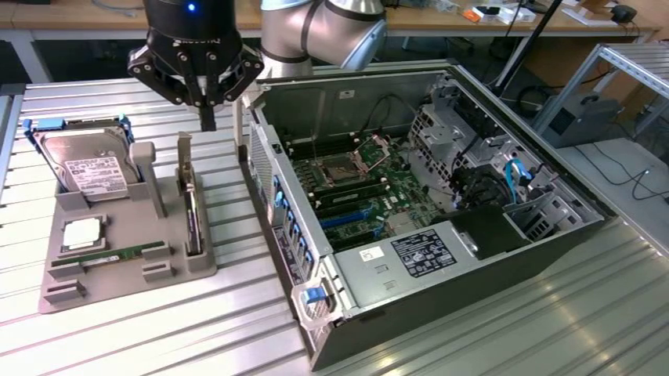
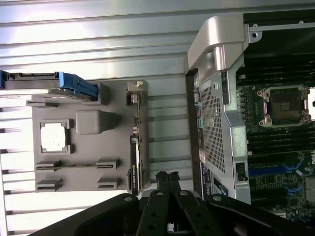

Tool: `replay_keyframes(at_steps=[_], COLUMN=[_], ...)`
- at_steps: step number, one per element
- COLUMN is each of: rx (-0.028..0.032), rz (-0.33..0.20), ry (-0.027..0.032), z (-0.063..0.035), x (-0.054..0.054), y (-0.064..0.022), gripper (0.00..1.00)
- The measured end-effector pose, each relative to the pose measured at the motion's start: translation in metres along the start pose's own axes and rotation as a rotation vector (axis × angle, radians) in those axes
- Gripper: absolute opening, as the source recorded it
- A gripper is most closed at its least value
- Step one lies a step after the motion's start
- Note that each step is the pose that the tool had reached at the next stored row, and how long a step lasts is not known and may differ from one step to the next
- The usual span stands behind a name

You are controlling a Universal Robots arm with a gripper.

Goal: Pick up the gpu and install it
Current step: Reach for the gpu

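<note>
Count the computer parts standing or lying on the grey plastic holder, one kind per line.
Silver hard drive with white label: 1
Square silver processor chip: 1
Narrow green memory stick: 1
Thin flat black gpu card: 1
Total: 4

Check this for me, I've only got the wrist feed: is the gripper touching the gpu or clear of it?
Observer: Clear. In the exterior view the gripper, shut and empty, hangs above the bracket end of the gpu, with a gap showing between them.
Operator: Card upright?
Observer: Yes. It stands on its long edge in a slot of the grey holder, with the bracket end farthest from the camera.
Operator: Slots in the case free?
Observer: The blue expansion slots inside the open case look unoccupied along their whole length.
</note>
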State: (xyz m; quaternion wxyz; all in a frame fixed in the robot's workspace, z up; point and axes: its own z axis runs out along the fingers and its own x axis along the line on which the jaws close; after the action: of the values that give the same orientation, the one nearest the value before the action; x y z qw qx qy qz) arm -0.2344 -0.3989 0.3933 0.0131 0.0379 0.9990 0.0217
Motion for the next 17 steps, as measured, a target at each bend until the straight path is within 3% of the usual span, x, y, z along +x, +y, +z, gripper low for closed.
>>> replay_keyframes(at_steps=[17], rx=[0.0], rz=[0.0], ry=[0.0], z=[-0.0006], x=[0.022], y=[-0.0016], gripper=[0.11])
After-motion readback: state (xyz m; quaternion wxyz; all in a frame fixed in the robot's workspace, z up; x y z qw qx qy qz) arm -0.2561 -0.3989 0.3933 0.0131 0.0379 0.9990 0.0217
